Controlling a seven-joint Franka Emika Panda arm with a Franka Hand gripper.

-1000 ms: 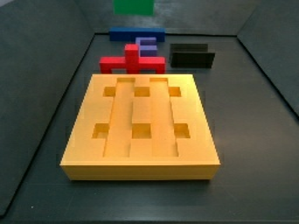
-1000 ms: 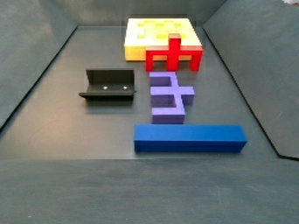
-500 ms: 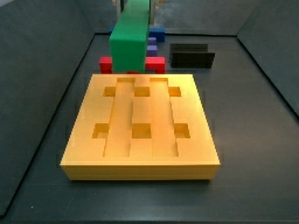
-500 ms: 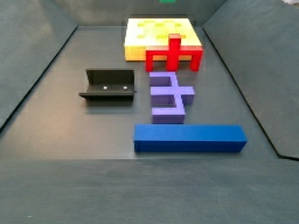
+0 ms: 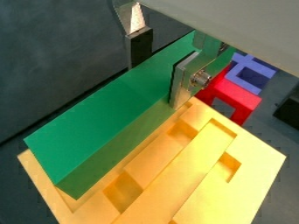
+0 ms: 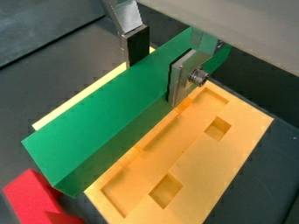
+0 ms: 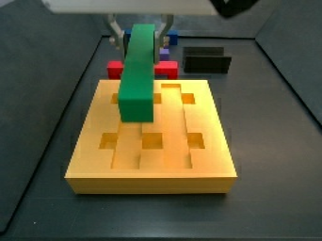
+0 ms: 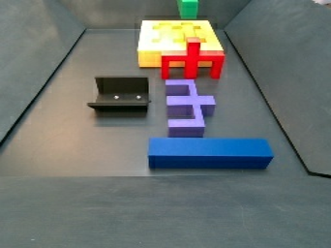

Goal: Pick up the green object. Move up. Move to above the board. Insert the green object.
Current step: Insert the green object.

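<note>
Much of the arm is cut off: in a side view only a pale housing along the upper edge and the end effector (image 7: 141, 31) beneath it show. In the side view from the far end, only a small green patch of the green bar (image 8: 189, 8) peeks in at the upper edge, and the end effector itself is out of frame there. The red cross-shaped block (image 7: 116, 69) is mostly hidden behind the bar in a side view, and the purple block behind it is barely visible.

The green bar (image 7: 139, 73) hangs in the air above the yellow board (image 7: 152, 176), not touching it. Its long axis runs along the board's length, parallel to the grooves, and it lies level. In both wrist views the bar (image 5: 107, 128) stretches lengthwise over the board (image 5: 222, 179), over the side near one long edge.

The end effector (image 6: 158, 61) is clenched on the green bar around its middle, with one silver finger (image 6: 183, 77) flat against a long face and the other finger (image 6: 135, 44) on the opposite side. It points straight down from above.

On the gray desk (image 8: 77, 184) beyond the board sit the red cross-shaped block (image 8: 193, 61), a purple block (image 8: 188, 107), a long blue block (image 8: 210, 153) and the dark fixture (image 8: 119, 95), all apart from the bar.
</note>
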